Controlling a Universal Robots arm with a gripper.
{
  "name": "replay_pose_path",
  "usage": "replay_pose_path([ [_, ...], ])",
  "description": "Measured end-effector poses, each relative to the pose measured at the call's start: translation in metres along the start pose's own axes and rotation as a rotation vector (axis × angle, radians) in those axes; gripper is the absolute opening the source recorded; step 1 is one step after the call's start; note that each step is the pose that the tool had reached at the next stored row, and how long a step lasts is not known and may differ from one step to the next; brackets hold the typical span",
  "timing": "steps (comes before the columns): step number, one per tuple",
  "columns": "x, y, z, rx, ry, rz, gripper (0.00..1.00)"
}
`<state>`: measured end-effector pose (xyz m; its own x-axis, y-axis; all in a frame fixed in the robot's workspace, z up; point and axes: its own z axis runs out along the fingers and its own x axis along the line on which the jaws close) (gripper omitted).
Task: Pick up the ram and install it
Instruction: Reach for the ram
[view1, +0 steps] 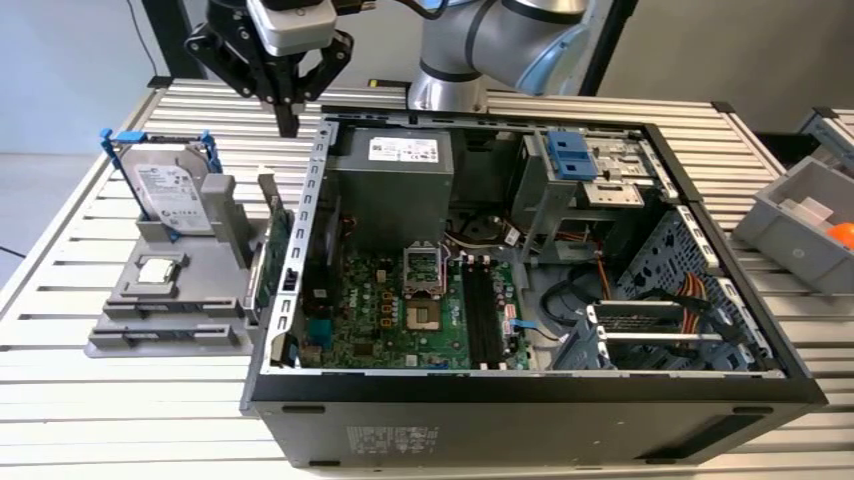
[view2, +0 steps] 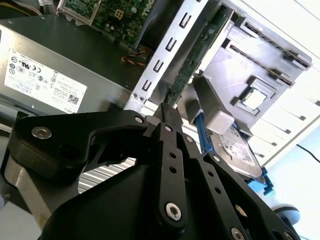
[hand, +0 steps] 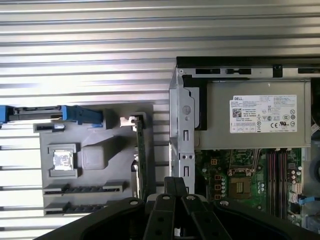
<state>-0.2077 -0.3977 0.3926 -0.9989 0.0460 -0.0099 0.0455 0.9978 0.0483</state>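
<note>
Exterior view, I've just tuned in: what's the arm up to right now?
The arm's black tool hangs shut, gripping nothing, over the slatted metal table, just off the far-left corner of the open black computer case in the exterior view. Beside the case, the grey parts holder carries a silver hard drive in a blue frame and an upright green expansion card. The green motherboard lies exposed inside.

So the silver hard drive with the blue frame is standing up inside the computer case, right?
Not quite. The hard drive does stand up, but not inside the computer case. It sits in the grey holder on the table, on the exterior view's left of the case. The exterior view shows this.
</note>
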Motion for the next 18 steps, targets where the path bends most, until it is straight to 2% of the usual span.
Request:
replay_pose_path([
  [18, 0.007, -0.0002, -0.0001, 0.0001, 0.0023, 0.0, 0.0],
])
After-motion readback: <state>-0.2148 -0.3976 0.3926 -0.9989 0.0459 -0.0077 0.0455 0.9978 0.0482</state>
